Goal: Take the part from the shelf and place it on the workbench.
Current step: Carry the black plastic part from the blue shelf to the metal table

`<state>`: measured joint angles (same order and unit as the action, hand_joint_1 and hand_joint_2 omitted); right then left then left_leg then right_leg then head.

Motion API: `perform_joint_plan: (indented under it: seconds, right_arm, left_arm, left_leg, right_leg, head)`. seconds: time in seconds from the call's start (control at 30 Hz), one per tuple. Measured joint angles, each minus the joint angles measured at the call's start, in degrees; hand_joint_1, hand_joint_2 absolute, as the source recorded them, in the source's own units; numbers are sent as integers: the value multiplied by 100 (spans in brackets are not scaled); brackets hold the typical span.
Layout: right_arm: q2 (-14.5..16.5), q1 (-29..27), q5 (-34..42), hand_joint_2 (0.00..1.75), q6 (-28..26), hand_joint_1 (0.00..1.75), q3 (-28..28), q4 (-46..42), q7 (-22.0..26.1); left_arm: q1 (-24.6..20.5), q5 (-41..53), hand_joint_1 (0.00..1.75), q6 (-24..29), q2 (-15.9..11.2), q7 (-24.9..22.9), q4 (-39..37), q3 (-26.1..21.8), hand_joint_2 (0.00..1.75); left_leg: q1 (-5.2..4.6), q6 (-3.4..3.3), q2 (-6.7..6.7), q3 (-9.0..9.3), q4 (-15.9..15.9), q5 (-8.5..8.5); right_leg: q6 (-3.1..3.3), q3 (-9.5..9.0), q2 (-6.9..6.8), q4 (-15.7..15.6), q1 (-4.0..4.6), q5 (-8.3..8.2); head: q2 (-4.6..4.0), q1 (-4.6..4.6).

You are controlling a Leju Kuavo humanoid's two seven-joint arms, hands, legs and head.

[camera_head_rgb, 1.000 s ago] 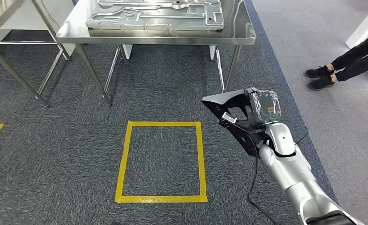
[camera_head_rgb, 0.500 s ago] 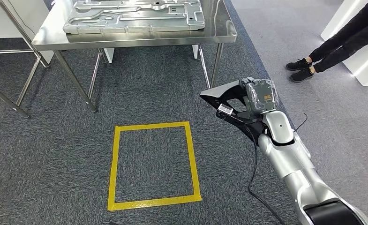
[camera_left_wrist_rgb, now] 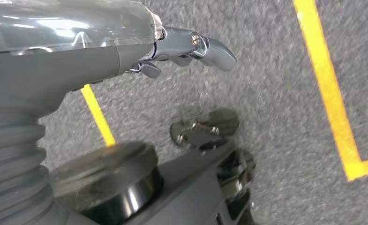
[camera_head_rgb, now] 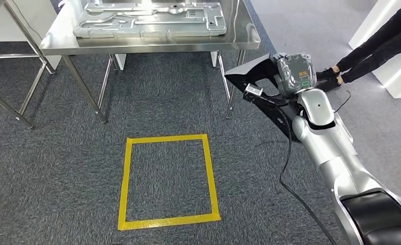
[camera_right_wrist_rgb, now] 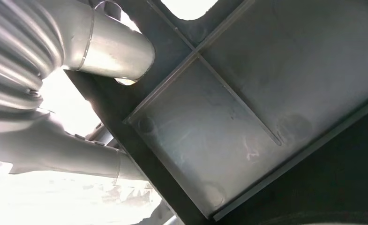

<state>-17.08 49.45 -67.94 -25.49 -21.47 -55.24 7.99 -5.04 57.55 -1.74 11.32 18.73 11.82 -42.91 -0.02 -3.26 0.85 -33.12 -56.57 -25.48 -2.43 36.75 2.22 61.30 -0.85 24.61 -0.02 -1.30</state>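
Observation:
My right hand, wrapped in clear film, grips a black flat plastic part with a white label, held up just right of the workbench's front right leg. The right wrist view shows the part's ribbed dark underside close up, with my grey fingers curled over its edge. The workbench is a steel table at the top of the head view. My left hand hangs over the carpet, fingers stretched out and holding nothing.
A large embossed metal panel covers most of the workbench top. A yellow tape square marks the grey carpet. A person's legs and black shoes are at the right, by a white cabinet. Another steel frame stands left.
The whole view has shifted as I move. My right arm has lifted the black part higher and nearer the workbench's front right corner.

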Motion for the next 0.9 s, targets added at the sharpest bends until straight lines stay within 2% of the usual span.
perform_joint_plan:
  seconds: [0.1, 0.13, 0.17, 0.2, 0.23, 0.27, 0.3, 0.33, 0.37, 0.4, 0.43, 0.47, 0.5, 0.53, 0.57, 0.6, 0.63, 0.67, 0.7, 0.73, 0.77, 0.8, 0.83, 0.87, 0.9]
  right_arm:
    - [-27, 0, 8, 175, -1, 175, -50, -1, -58]
    - [-38, -11, 12, 175, 10, 175, -69, -1, -73]
    - [-50, -19, 17, 175, 21, 175, -88, -1, -86]
    - [-68, -23, 23, 175, 31, 175, -105, -2, -98]
    - [-92, -23, 27, 175, 39, 175, -120, -2, -110]
    - [-117, -18, 32, 175, 44, 175, -132, 0, -120]
    - [-138, -8, 35, 175, 51, 175, -143, 3, -128]
    - [-156, -2, 39, 175, 62, 175, -155, 7, -133]
    - [-171, 3, 45, 175, 75, 175, -166, 11, -137]
    - [-180, 10, 51, 175, 85, 175, -175, 13, -141]
    - [-187, 11, 57, 175, 92, 175, -184, 13, -144]
    - [-192, 18, 62, 175, 95, 175, -189, 13, -147]
    - [-193, 25, 66, 175, 96, 175, -195, 13, -148]
    - [-193, 24, 69, 175, 96, 175, -200, 15, -148]
    - [-192, 17, 72, 175, 97, 175, -207, 20, -149]
    - [-191, 2, 74, 175, 97, 175, -218, 25, -149]
    - [-190, -17, 75, 175, 95, 175, -229, 31, -153]
    - [-190, -33, 75, 175, 93, 175, -241, 35, -157]
    - [-189, -45, 75, 175, 91, 175, -251, 37, -162]
    - [-187, -56, 75, 175, 89, 175, -261, 39, -167]
    - [-187, -78, 76, 175, 92, 175, -271, 52, -169]
    - [-180, -96, 77, 175, 94, 175, -285, 68, -172]
    - [-167, -108, 79, 175, 102, 175, -302, 83, -175]
    - [-155, -120, 80, 175, 110, 175, -318, 95, -178]
    - [-147, -108, 83, 175, 116, 175, -330, 93, -181]
  left_arm:
    - [20, -14, 0, -54, 1, -2, 0, -20, 175]
    - [34, -16, 0, -79, 1, -5, 0, -27, 175]
    - [48, -16, 0, -99, 1, -8, 0, -34, 175]
    - [60, -16, 0, -116, 1, -11, 0, -41, 175]
    - [66, -16, 0, -129, 2, -15, 0, -47, 175]
    - [69, -16, 0, -136, -2, -19, 0, -51, 175]
    - [63, -17, 0, -144, -7, -25, 0, -56, 175]
    - [56, -21, 0, -155, -12, -35, 0, -61, 175]
    - [52, -25, 0, -169, -18, -48, 0, -67, 175]
    - [48, -29, 0, -185, -19, -61, 0, -75, 175]
    - [47, -32, 0, -201, -20, -74, 0, -82, 175]
    - [44, -32, 0, -215, -22, -80, 0, -89, 175]
    - [38, -33, 0, -226, -22, -84, 0, -94, 175]
    - [35, -33, 0, -233, -23, -87, 0, -98, 175]
    - [40, -33, 0, -239, -23, -91, 0, -102, 175]
    - [51, -33, 0, -242, -23, -97, 0, -106, 175]
    - [64, -33, 0, -245, -23, -102, 0, -110, 175]
    - [75, -34, 0, -248, -24, -106, 0, -114, 175]
    - [84, -36, 0, -250, -25, -108, 0, -121, 175]
    - [91, -38, 0, -251, -27, -109, 0, -130, 175]
    - [101, -41, 0, -251, -43, -111, 0, -140, 175]
    - [114, -45, 0, -252, -62, -113, 0, -149, 175]
    - [130, -48, 0, -255, -81, -118, -1, -154, 175]
    - [137, -50, 0, -257, -97, -120, -1, -157, 175]
    - [125, -51, 0, -256, -99, -121, -2, -158, 175]
  left_leg:
    - [25, 27, -61, 93, 3, -68]
    - [38, 51, -84, 132, 0, -103]
    - [57, 82, -106, 181, -4, -144]
    - [84, 123, -126, 246, -11, -194]
    - [113, 173, -143, 323, -19, -257]
    - [137, 229, -156, 394, -26, -320]
    - [151, 288, -169, 450, -25, -379]
    - [149, 344, -184, 490, -4, -431]
    - [143, 394, -199, 528, 12, -449]
    - [140, 439, -211, 544, -10, -438]
    - [145, 474, -214, 500, -123, -378]
    - [157, 496, -204, 373, -388, -260]
    - [166, 507, -189, 153, -744, -154]
    - [168, 507, -171, -135, -1156, -123]
    - [158, 499, -156, -420, -1521, -214]
    - [141, 485, -149, -667, -1753, -445]
    - [115, 459, -144, -868, -1850, -746]
    - [83, 421, -140, -997, -1813, -1007]
    - [41, 356, -133, -1077, -1628, -1140]
    - [-15, 252, -107, -1117, -1326, -997]
    - [-89, 124, -52, -1119, -931, -504]
    - [-179, 8, 45, -1111, -526, 128]
    - [-243, -71, 128, -1084, -270, 680]
    - [-295, -102, 185, -1057, -146, 1024]
    - [-324, -104, 208, -1041, -153, 1071]
  right_leg:
    - [-75, 588, -142, 992, -40, 421]
    - [-95, 746, -162, 1209, -66, 460]
    - [-114, 791, -179, 1203, -93, 379]
    - [-143, 716, -201, 976, -122, 204]
    - [-174, 542, -238, 564, -154, -43]
    - [-202, 373, -273, 175, -166, -218]
    - [-176, 242, -302, -133, -157, -301]
    - [-121, 169, -316, -310, -137, -328]
    - [-42, 156, -306, -340, -113, -264]
    - [49, 130, -286, -355, -100, -220]
    - [112, 87, -261, -356, -100, -188]
    - [167, 26, -242, -361, -100, -132]
    - [212, -50, -224, -371, -90, -74]
    - [251, -143, -210, -387, -75, -3]
    - [281, -251, -197, -403, -55, 79]
    - [306, -373, -178, -420, -30, 168]
    - [329, -517, -156, -438, 0, 268]
    - [347, -659, -135, -455, 32, 363]
    - [361, -827, -116, -475, 74, 468]
    - [376, -1002, -104, -493, 115, 577]
    - [388, -1158, -87, -509, 144, 687]
    - [384, -1310, -56, -509, 174, 807]
    - [373, -1414, -20, -509, 189, 919]
    - [354, -1483, 24, -513, 186, 1021]
    - [323, -1542, 60, -527, 189, 1105]
  head:
    - [0, 1]
    - [0, 1]
    - [0, 1]
    - [0, 0]
    - [0, 1]
    - [0, 1]
    - [0, 0]
    - [0, 1]
    - [0, 0]
    - [0, -1]
    - [0, -1]
    - [0, -1]
    - [0, -1]
    - [0, -1]
    - [0, -1]
    - [0, -1]
    - [0, -1]
    - [0, -1]
    - [0, -1]
    - [0, -1]
    - [0, 0]
    - [0, 0]
    - [0, 1]
    - [0, -2]
    - [0, -3]
